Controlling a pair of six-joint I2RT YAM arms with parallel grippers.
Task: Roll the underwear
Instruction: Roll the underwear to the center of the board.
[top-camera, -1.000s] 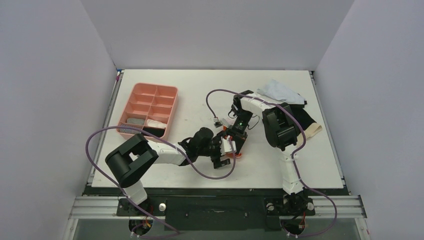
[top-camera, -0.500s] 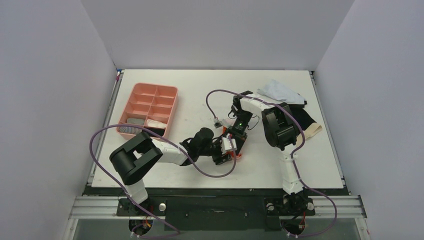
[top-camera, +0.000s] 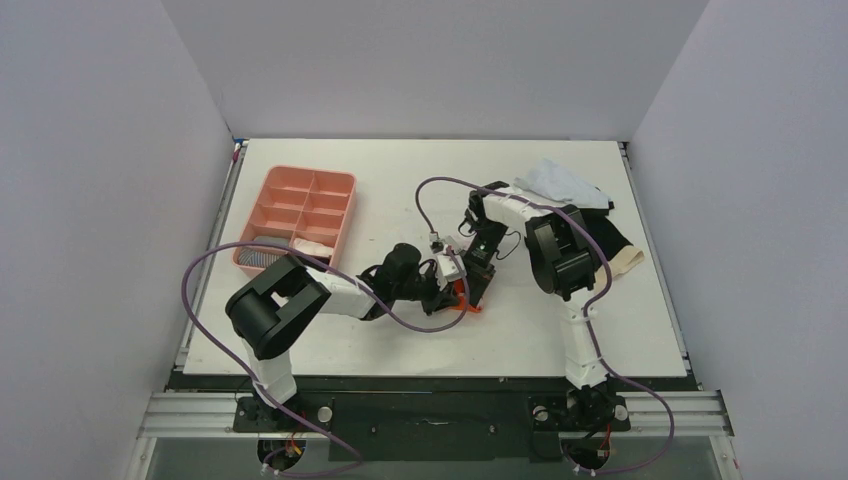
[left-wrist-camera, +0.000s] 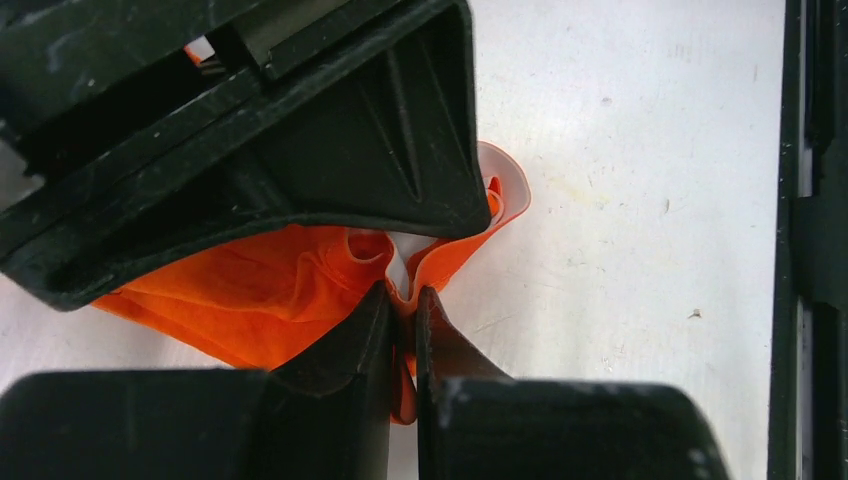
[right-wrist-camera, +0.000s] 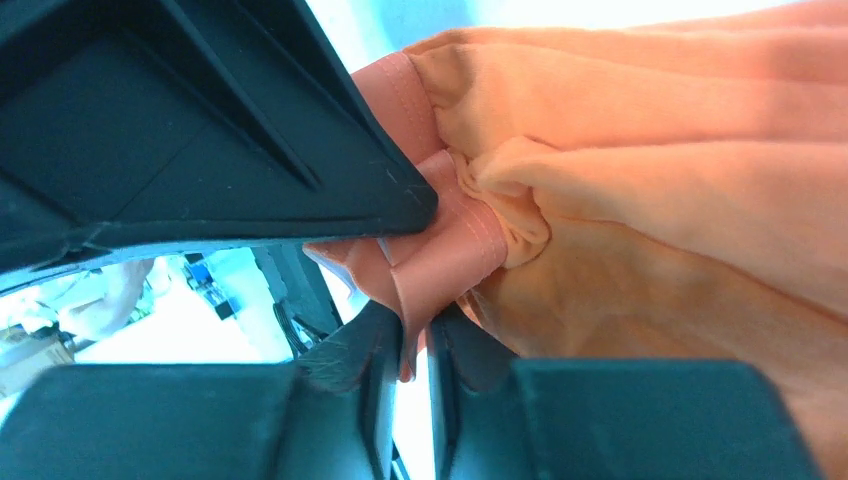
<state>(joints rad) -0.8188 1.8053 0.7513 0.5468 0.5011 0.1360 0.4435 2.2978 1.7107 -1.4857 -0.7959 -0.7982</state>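
Left gripper (left-wrist-camera: 402, 300) is clamped tight on a thin fold of the orange pair (left-wrist-camera: 250, 290), with a white edge poking up between its fingers. Right gripper (right-wrist-camera: 415, 320) is pretty much nose to nose with it, pinched down on a bunched bit of hem of that same garment. In the left wrist view the right gripper's black body fills the space just above the left fingers, and the cloth spreads out underneath it onto the table (top-camera: 380, 170). From the top camera only a small orange sliver peeks out just below the two grippers. Well off to their right, past the right arm's elbow, lies the black pair (top-camera: 618, 238) with its beige band (top-camera: 632, 259), and a pale cloth (top-camera: 565, 183) sits just behind it. Well off to their left is a pink tray (top-camera: 308, 172) with a few bundles in its near compartments.
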